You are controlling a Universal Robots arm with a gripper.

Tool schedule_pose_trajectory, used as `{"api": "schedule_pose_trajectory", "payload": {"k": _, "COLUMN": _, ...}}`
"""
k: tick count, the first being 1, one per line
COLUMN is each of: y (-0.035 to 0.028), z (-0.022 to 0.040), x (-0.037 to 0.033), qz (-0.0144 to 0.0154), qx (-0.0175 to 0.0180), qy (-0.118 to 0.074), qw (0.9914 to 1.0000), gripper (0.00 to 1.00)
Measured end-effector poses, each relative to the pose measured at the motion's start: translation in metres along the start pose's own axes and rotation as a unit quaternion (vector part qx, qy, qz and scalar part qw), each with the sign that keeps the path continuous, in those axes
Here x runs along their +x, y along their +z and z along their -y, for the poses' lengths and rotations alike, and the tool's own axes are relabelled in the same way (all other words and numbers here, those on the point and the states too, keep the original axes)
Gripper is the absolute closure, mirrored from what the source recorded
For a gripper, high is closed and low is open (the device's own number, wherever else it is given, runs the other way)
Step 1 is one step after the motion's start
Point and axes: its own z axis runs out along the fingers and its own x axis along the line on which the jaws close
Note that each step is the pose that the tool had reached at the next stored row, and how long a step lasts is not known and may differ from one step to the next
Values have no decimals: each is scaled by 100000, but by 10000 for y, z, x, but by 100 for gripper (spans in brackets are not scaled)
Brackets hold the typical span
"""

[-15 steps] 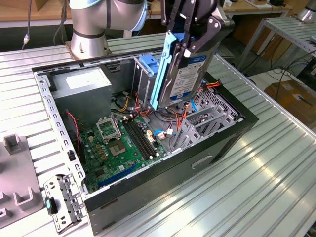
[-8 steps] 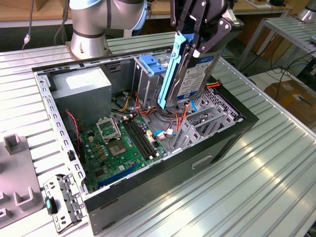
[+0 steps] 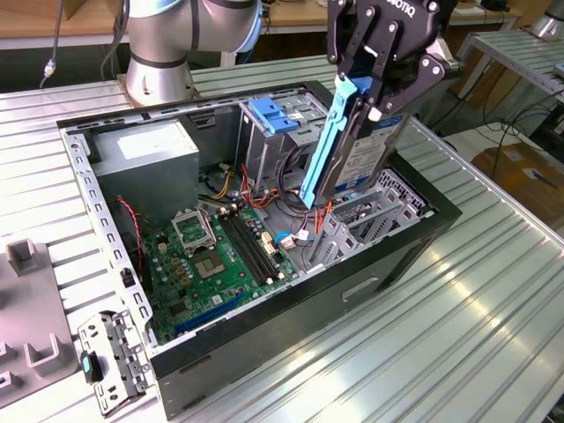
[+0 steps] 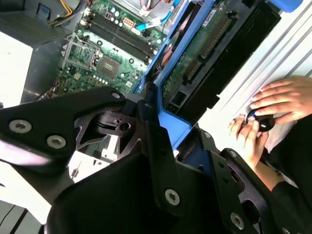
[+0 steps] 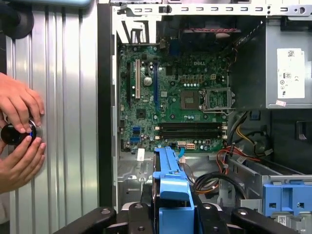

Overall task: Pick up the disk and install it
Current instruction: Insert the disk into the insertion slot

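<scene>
The disk [image 3: 359, 154] hangs tilted on edge above the open computer case [image 3: 291, 308], over its end at the exterior view's right. It is a silver drive with a white label and a blue side rail [image 3: 324, 150]. My gripper [image 3: 377, 99] is shut on its upper end. The second wrist view shows the disk's green circuit-board face [image 4: 204, 44] and blue rail running away from my black gripper [image 4: 168, 131]. In the first wrist view the blue rail [image 5: 171, 180] sticks out from my gripper [image 5: 173, 214] toward the motherboard [image 5: 175, 102].
Inside the case are a grey power-supply box [image 3: 145, 154], a grey metal cage with a blue latch [image 3: 275, 115] and loose cables [image 3: 291, 233]. A person's hands [image 5: 19, 131] hold a black knob on the ribbed metal table [image 5: 68, 122] beside the case. A metal bracket [image 3: 110, 361] lies near the case.
</scene>
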Motion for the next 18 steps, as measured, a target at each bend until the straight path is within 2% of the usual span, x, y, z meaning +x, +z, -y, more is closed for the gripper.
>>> {"api": "schedule_pose_trajectory", "payload": {"k": 2, "y": 9, "z": 74, "x": 1, "qz": -13, "qx": -5, "qy": 5, "qw": 100000, "gripper": 63}}
{"api": "schedule_pose_trajectory", "payload": {"k": 5, "y": 36, "z": 271, "x": -1, "qz": 2, "qx": -2, "qy": 6, "qw": 100000, "gripper": 63}}
{"api": "schedule_pose_trajectory", "payload": {"k": 10, "y": 65, "z": 462, "x": -4, "qz": -4, "qx": -5, "qy": 2, "qw": 100000, "gripper": 63}}
{"api": "schedule_pose_trajectory", "payload": {"k": 13, "y": 74, "z": 512, "x": -5, "qz": -10, "qx": -5, "qy": 0, "qw": 100000, "gripper": 63}}
{"api": "schedule_pose_trajectory", "payload": {"k": 18, "y": 76, "z": 517, "x": -5, "qz": -2, "qx": -2, "qy": 2, "qw": 100000, "gripper": 63}}
